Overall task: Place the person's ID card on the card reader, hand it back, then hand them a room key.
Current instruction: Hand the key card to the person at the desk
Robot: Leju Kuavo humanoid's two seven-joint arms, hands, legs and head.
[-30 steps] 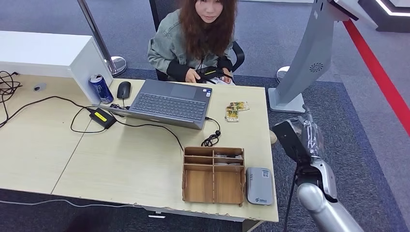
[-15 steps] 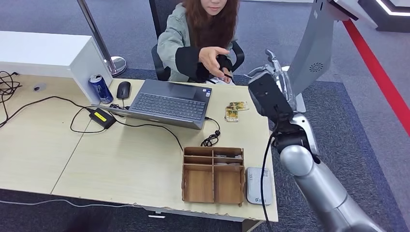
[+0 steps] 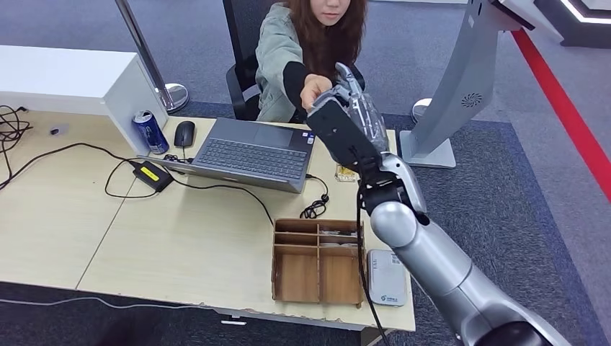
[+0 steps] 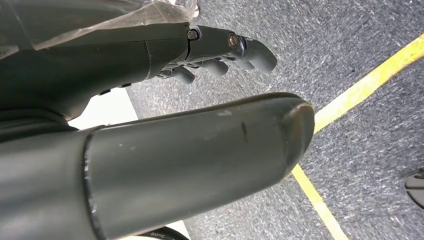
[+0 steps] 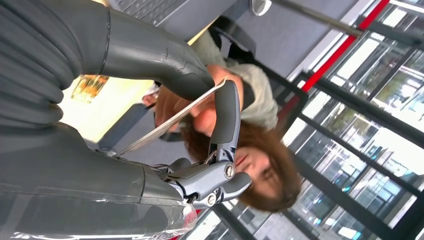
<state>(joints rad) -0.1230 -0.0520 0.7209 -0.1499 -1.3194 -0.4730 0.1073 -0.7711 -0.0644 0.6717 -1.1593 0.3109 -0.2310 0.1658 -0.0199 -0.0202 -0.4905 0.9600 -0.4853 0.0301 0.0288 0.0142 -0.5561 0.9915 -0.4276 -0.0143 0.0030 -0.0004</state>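
My right hand (image 3: pixel 349 121) is raised over the back of the table, meeting the person's outstretched hand (image 3: pixel 315 87). In the right wrist view a thin ID card (image 5: pixel 172 118), seen edge-on, is pinched between the thumb (image 5: pixel 160 55) and a dark finger (image 5: pixel 227 115); the person's hand lies just behind it. The grey card reader (image 3: pixel 387 278) lies at the table's front right corner, beside a wooden organiser (image 3: pixel 318 261) with cards in its back slots. My left hand (image 4: pixel 220 50) hangs over grey carpet, holding nothing, its fingers apart from the thumb.
An open laptop (image 3: pixel 252 153), a mouse (image 3: pixel 184 134), a blue can (image 3: pixel 150 132) and a power adapter (image 3: pixel 150 175) with cables occupy the back of the table. A grey kiosk stand (image 3: pixel 461 79) rises to the right. A white box (image 3: pixel 72 79) sits back left.
My right arm swung up and to the left, from beside the table's right edge to the person's hand. The person leaned over and stretched an arm out to meet it.
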